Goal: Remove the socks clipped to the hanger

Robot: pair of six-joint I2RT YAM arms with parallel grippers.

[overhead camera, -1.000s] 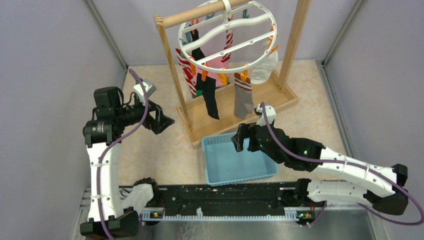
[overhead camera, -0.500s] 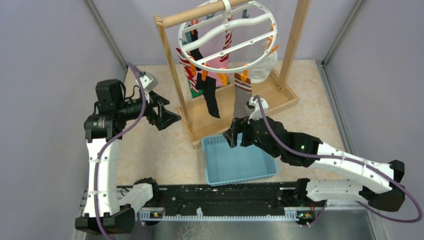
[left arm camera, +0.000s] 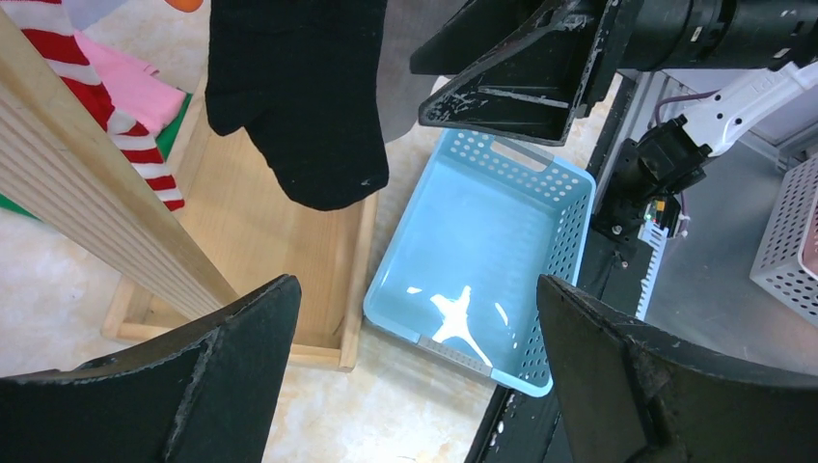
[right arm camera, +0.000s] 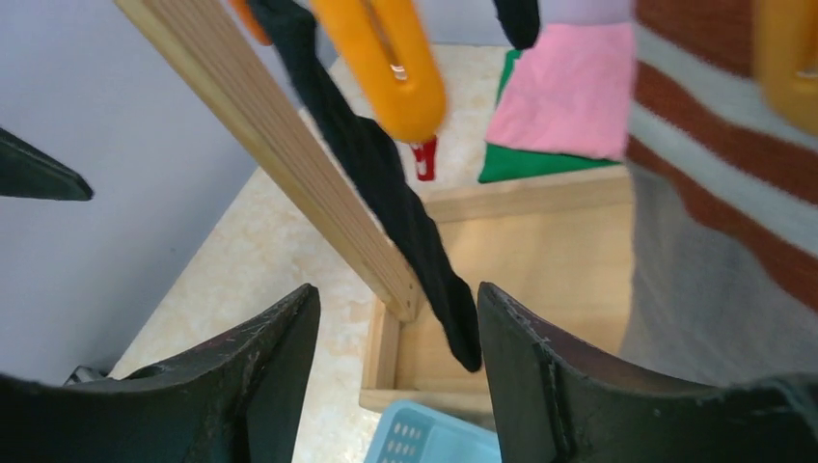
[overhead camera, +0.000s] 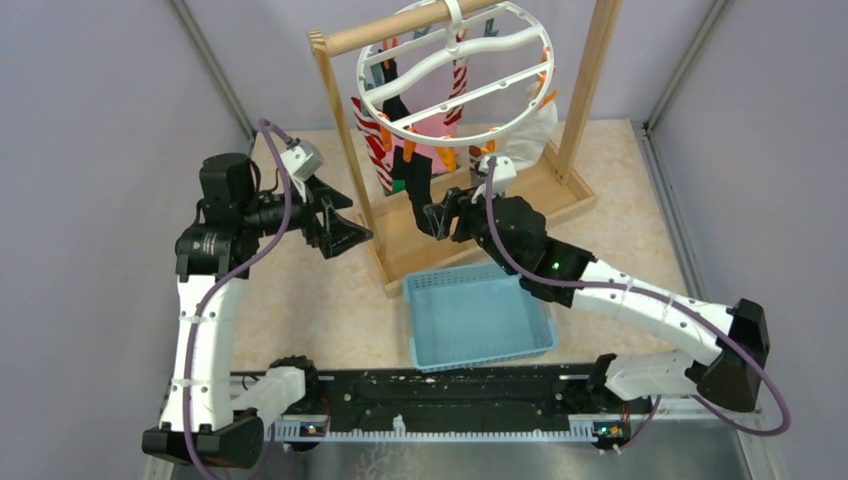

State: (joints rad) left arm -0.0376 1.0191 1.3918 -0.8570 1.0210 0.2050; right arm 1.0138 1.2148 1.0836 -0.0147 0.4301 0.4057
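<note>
1. The right jaws stood spread apart, gripping nothing. In the right wrist view the toe of a black sock (right arm camera: 405, 212) hung in the gap between the fingers (right arm camera: 260, 386); whether it touched them could not be told.
2. The left jaws were spread wide as well and empty, at centre left of the overhead view, just beside the left post of the wooden stand (overhead camera: 340, 120).
3. An orange clip (right arm camera: 384, 58) hung close to the black sock's upper part.
4. The hanger (overhead camera: 460, 75), a white ring, hung at upper centre of the overhead view, hooked over the stand's rod.
5. Under the ring also hung a grey sock with brown stripes (right arm camera: 723, 193), a red-and-white striped sock (left arm camera: 116, 125) and a white sock (overhead camera: 530, 125).
6. A blue basket (overhead camera: 450, 278) sat on the table (overhead camera: 300, 300) at lower centre, just in front of the stand's base.
</note>
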